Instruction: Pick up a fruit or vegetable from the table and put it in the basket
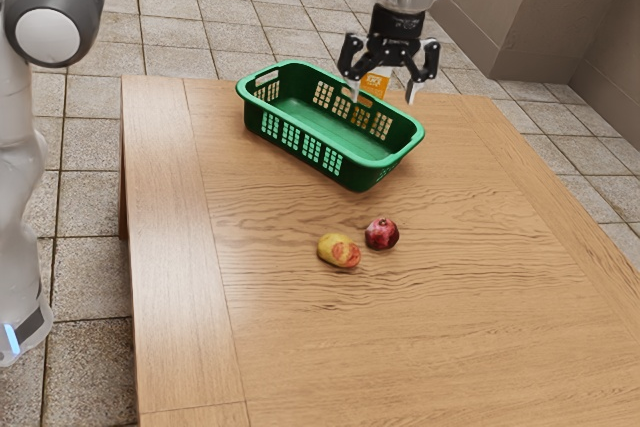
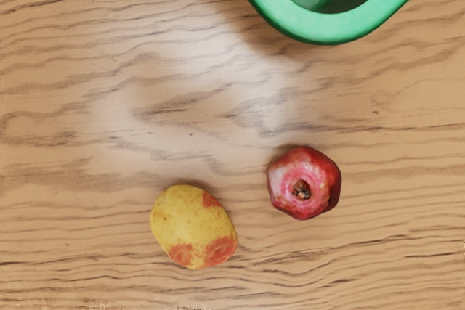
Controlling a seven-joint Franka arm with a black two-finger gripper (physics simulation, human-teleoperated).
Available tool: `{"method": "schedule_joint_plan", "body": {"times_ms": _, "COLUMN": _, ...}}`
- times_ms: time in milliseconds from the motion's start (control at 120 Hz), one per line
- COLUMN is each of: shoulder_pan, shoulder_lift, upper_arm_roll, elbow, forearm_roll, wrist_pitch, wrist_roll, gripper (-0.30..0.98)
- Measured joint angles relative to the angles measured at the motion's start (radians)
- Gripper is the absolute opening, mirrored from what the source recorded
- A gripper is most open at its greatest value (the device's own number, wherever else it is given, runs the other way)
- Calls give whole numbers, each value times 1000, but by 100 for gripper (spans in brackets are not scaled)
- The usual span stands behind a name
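A: Pincer [image 1: 383, 95] status?
B: Wide. Fingers spread well apart, pointing down, held up above table [image 1: 400, 347] height. In the exterior view it overlaps the far rim of the basket [image 1: 263, 105].
A: Where's the produce?
B: Two pieces, both on the table, outside the basket. Pomegranate [image 2: 304, 183], dark red, crown end facing up. Yellow fruit [image 2: 194, 226] with red patches, lying on its side.
A: Touching?
B: Apart — near each other, bare wood between. Pomegranate sits nearer the basket of the two.
A: Basket?
B: Green, upright on the table, slotted walls, rounded corners. One rim corner shows in the wrist view, near the pomegranate but clear of it.
A: Anything else?
B: Orange item [image 1: 376, 84] with pale markings, behind the basket's far wall, partly hidden; can't tell what it is. Arm [image 1: 20, 177] is white with dark joint trim, base at the exterior view's left. Tiled floor [image 1: 85, 367] around the table — grey walls [image 1: 520, 7] past it.
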Motion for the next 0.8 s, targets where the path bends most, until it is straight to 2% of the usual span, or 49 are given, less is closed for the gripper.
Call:
{"method": "schedule_joint_plan", "body": {"times_ms": 167, "shoulder_pan": -7, "shoulder_lift": -7, "upper_arm_roll": -4, "elbow": 0, "forearm_roll": 2, "wrist_pitch": -6, "wrist_roll": -247, "gripper": 69}}
{"method": "schedule_joint_plan", "body": {"times_ms": 300, "shoulder_pan": -46, "shoulder_lift": -86, "upper_arm_roll": -12, "elbow": -10, "forearm_roll": -21, "wrist_pitch": -10, "wrist_roll": -330, "gripper": 69}}
{"method": "schedule_joint_plan", "body": {"times_ms": 400, "shoulder_pan": -85, "shoulder_lift": -86, "upper_arm_roll": -6, "elbow": -34, "forearm_roll": -81, "wrist_pitch": -14, "wrist_roll": -328, "gripper": 69}}
{"method": "schedule_joint_plan", "body": {"times_ms": 533, "shoulder_pan": -109, "shoulder_lift": 0, "upper_arm_roll": -5, "elbow": -29, "forearm_roll": -162, "wrist_pitch": -18, "wrist_roll": -275, "gripper": 69}}
{"method": "schedule_joint_plan", "body": {"times_ms": 608, "shoulder_pan": -76, "shoulder_lift": 35, "upper_arm_roll": -7, "elbow": -34, "forearm_roll": -202, "wrist_pitch": -18, "wrist_roll": -235, "gripper": 69}}
{"method": "schedule_joint_plan", "body": {"times_ms": 725, "shoulder_pan": -1, "shoulder_lift": 27, "upper_arm_roll": 6, "elbow": -92, "forearm_roll": -228, "wrist_pitch": -17, "wrist_roll": -160, "gripper": 69}}
{"method": "schedule_joint_plan", "body": {"times_ms": 800, "shoulder_pan": 3, "shoulder_lift": 28, "upper_arm_roll": 8, "elbow": -141, "forearm_roll": -245, "wrist_pitch": -12, "wrist_roll": -118, "gripper": 69}}
